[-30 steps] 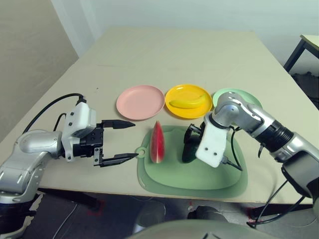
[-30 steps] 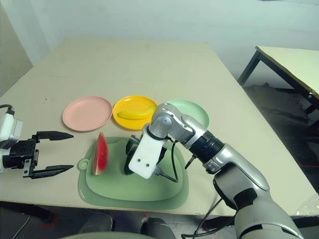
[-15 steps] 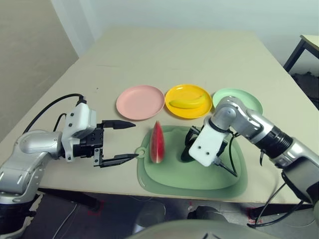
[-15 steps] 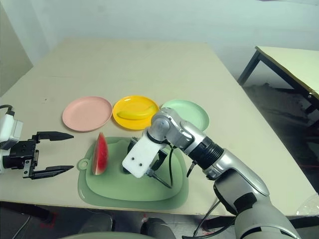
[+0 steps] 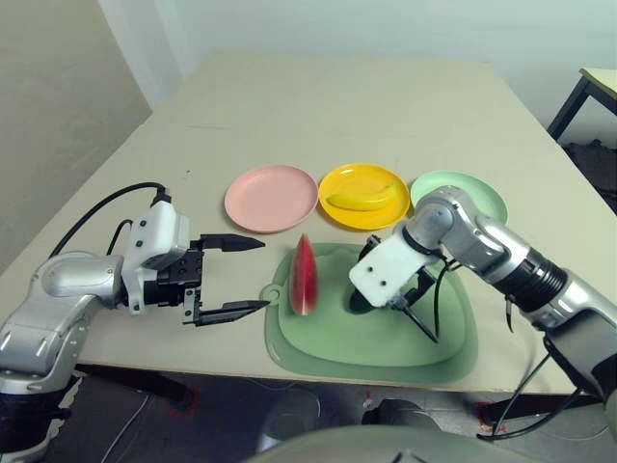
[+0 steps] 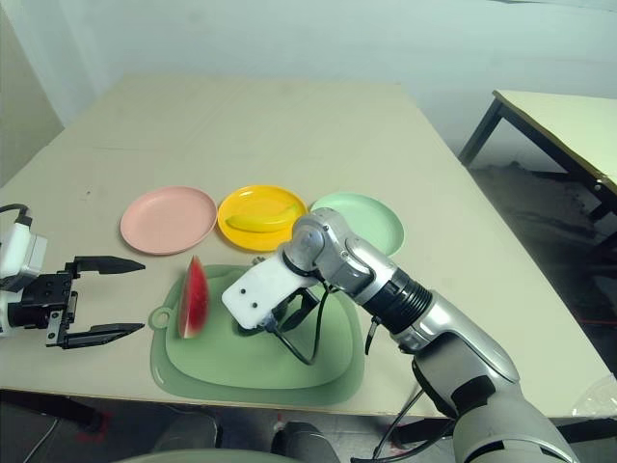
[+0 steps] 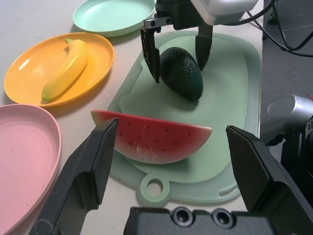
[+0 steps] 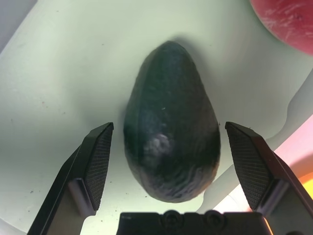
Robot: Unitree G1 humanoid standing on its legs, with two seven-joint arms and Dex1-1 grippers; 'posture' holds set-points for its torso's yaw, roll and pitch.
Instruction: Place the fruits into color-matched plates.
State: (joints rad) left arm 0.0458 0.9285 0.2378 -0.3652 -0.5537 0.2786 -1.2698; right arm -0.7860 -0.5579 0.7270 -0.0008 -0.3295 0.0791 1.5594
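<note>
Banana (image 5: pixel 362 199) placed on the yellow plate (image 5: pixel 359 221). We judge the avocado step in hand: avocado (image 8: pixel 171 127) between the right pincer's (image 8: pixel 169 128) spread fingers, ungripped. Next we should close, lift, and carry to the green plate (image 6: pixel 371 224), beyond that pincer. The left pincer (image 7: pixel 171 129) stands apart, beside the watermelon (image 7: pixel 151 138).

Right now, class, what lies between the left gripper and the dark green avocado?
The red watermelon wedge, on the green cutting mat, lies between the left gripper and the avocado, as the left wrist view shows.
</note>
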